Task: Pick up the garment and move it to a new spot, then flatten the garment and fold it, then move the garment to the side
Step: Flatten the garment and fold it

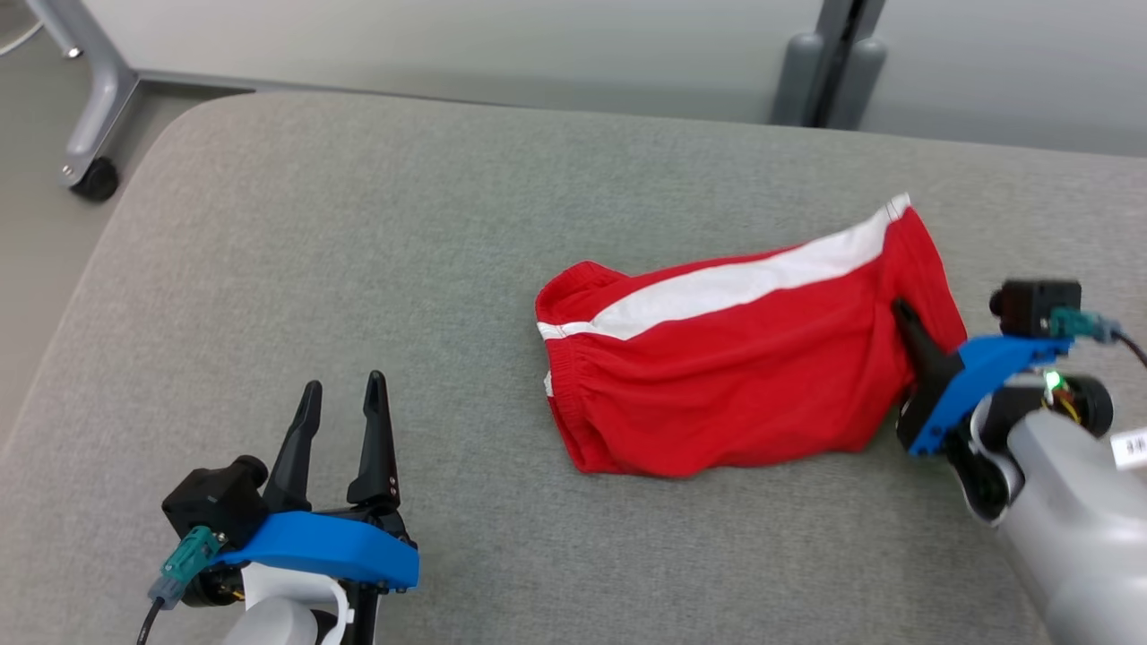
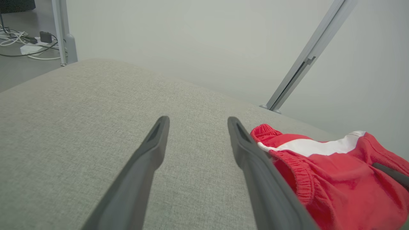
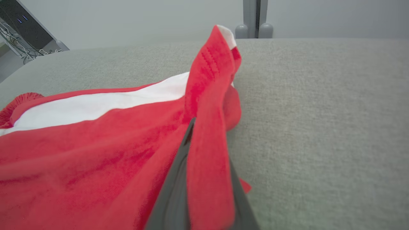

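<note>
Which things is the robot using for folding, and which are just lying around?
For the job: red shorts, right gripper shut on their leg hem, open left gripper, grey fabric surface.
Just around: wheeled frame leg, grey post, floor cables.

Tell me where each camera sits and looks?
Head view: on the head, looking down at the red shorts, gray cushion, left end effector, right end effector.
Left wrist view: on the left wrist, looking along its open fingers over the cushion.
Right wrist view: on the right wrist, looking along its fingers shut on the shorts.
All share the shorts.
</note>
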